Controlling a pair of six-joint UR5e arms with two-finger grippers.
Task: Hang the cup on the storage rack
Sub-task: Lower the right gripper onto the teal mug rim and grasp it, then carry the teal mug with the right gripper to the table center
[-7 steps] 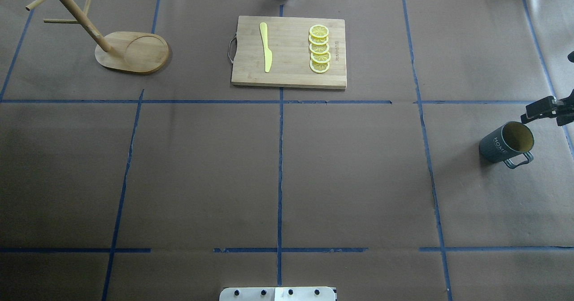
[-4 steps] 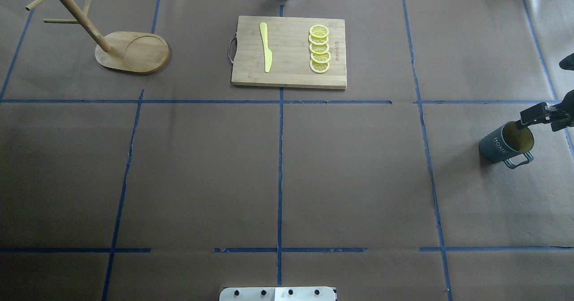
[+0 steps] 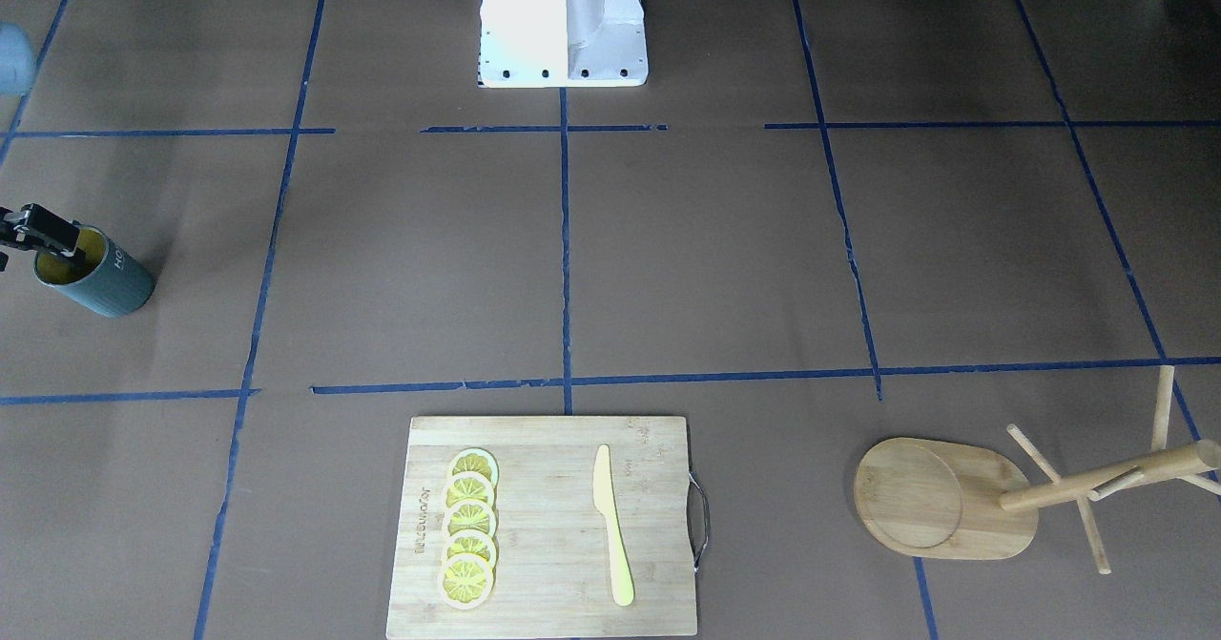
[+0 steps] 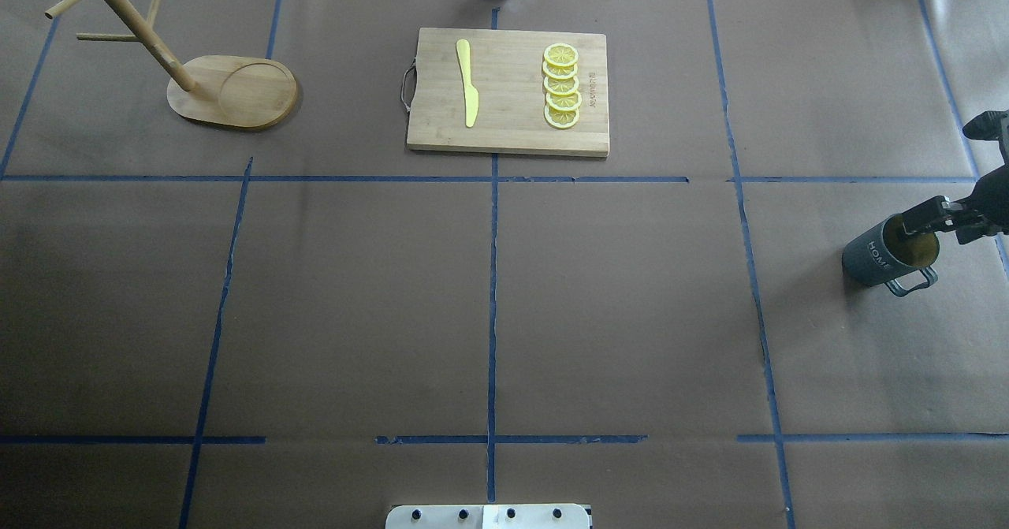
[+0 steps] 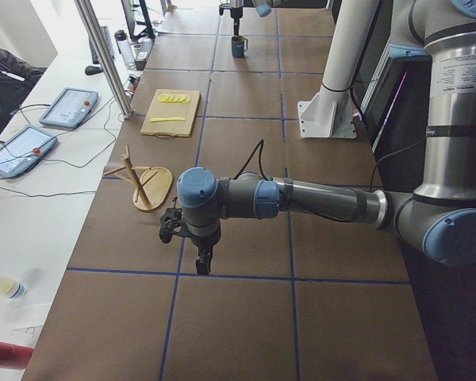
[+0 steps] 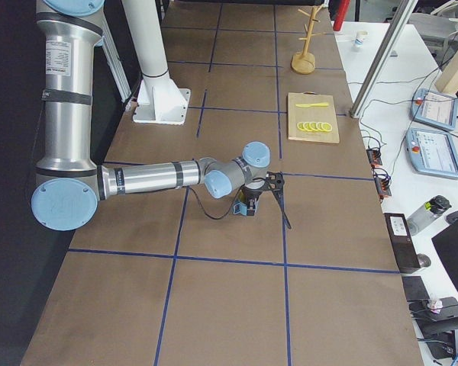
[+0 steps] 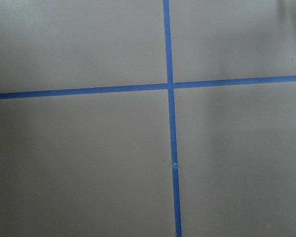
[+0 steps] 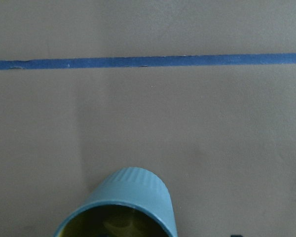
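Now the right gripper [image 4: 926, 225] has dipped to the cup [image 4: 883, 257], fingers spread, one tip inside its rim, so a grab looks near. The cup stands far right of the cutting board [image 4: 508, 91], the storage rack [image 4: 232, 91] far left. For the left gripper [image 5: 200, 262], I cannot tell.

1. The cup [image 4: 871, 259], its mouth at one jaw of the right gripper [image 4: 940, 182]: dark blue-grey, ribbed; mustard-yellow inside; white lettering on its side.
2. The gripper's fingers [image 4: 930, 217]: black.
3. The table [image 4: 631, 316] under the jaws: brown paper; blue tape lines in a grid.
4. Well apart from the jaws: the storage rack [image 4: 236, 91], light bamboo; the cutting board [image 4: 512, 131], pale grained wood; on it a yellow knife [image 4: 469, 87] and lemon slices [image 4: 562, 87], yellow with pale rims.
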